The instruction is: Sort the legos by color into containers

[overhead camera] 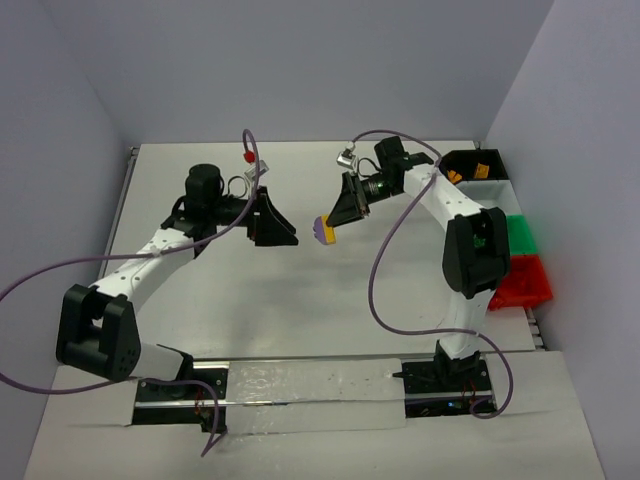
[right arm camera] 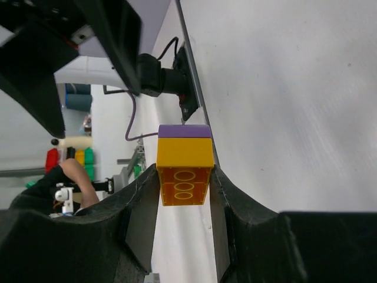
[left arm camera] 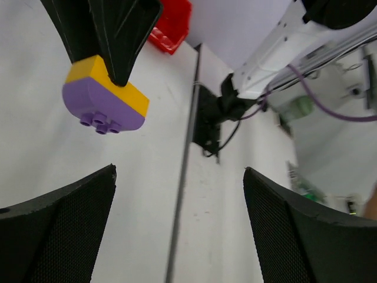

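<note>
The right fingers (right arm camera: 141, 212) clamp the purple-yellow block (overhead camera: 323, 230) by its yellow part above the tabletop (overhead camera: 250, 300), purple end pointing left. The left fingers (left arm camera: 59, 224) stand wide apart and empty, just left of it.

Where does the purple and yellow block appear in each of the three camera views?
Top external: the purple and yellow block is near the centre, at the tip of the right hand.
Left wrist: upper left, pinched by black fingers coming from the top edge.
Right wrist: centre, between that camera's own fingers.
Shared landmark: the right hand gripping it, visible in all three views.
</note>
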You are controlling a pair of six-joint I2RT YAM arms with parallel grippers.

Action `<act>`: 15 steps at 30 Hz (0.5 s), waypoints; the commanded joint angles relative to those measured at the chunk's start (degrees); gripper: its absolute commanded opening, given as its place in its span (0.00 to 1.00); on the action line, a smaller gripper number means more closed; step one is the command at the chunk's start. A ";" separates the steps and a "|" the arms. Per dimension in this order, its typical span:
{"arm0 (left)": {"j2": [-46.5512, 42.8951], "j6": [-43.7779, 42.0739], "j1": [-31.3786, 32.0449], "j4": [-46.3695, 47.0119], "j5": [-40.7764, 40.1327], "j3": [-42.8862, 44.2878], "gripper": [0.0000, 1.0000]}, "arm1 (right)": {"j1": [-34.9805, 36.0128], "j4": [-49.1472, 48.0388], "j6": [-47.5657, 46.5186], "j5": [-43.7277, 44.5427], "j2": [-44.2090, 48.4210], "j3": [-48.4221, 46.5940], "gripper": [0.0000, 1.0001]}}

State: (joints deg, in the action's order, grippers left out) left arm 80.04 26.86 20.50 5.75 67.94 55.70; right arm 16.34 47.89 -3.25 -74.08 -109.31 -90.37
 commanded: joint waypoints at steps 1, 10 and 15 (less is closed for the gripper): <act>0.29 18.90 -0.03 19.15 3.72 -1.88 0.90 | 2.56 -3.15 -1.00 -0.24 6.68 -2.65 0.00; 0.64 16.45 0.48 16.97 -0.63 -0.92 0.75 | 6.15 -2.40 -2.94 1.72 10.10 -3.12 0.00; 1.32 4.94 1.88 2.35 -6.53 3.10 0.66 | 7.84 -1.28 -4.19 2.21 11.49 -2.88 0.00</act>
State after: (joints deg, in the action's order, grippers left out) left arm 81.29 39.44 21.19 15.47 65.84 54.83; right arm 22.96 46.15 -5.63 -72.06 -101.83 -91.29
